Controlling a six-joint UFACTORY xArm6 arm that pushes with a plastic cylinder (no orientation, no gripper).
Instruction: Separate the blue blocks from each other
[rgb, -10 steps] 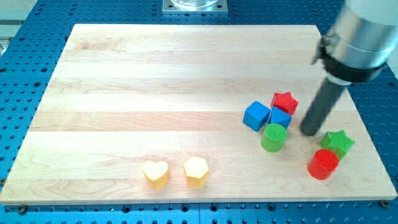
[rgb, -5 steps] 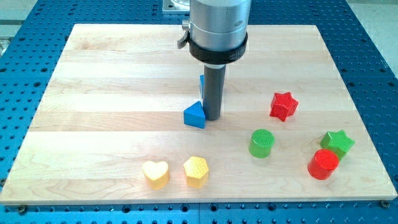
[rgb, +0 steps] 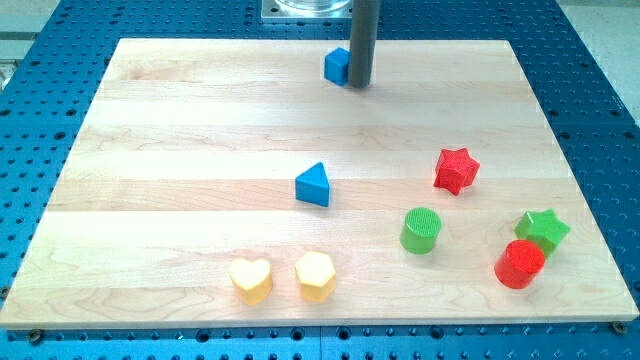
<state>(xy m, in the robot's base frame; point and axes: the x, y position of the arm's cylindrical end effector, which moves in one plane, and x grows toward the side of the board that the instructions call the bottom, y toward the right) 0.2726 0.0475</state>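
My tip is resting near the top edge of the counter, touching the right side of the blue cube. No claw is fitted here; the arm is ending in a bare rod, so there is nothing to open or close.

The blue triangle block is sitting near the counter's middle, well apart from the cube and down toward the bottom edge from it. The cube is lying directly to the view's left of my tip, so any further push would be sending it leftward along the top edge, not back toward the triangle. Judging from the gap, the two blue blocks are looking properly separated already.

Count on the counter:
- two blue, as above
- two red: star and cylinder, toward the right edge
- two green: cylinder and star; the green star is touching the red cylinder near the bottom right corner
- two yellow: heart and hexagon, side by side near the bottom edge

Eight blocks in all.
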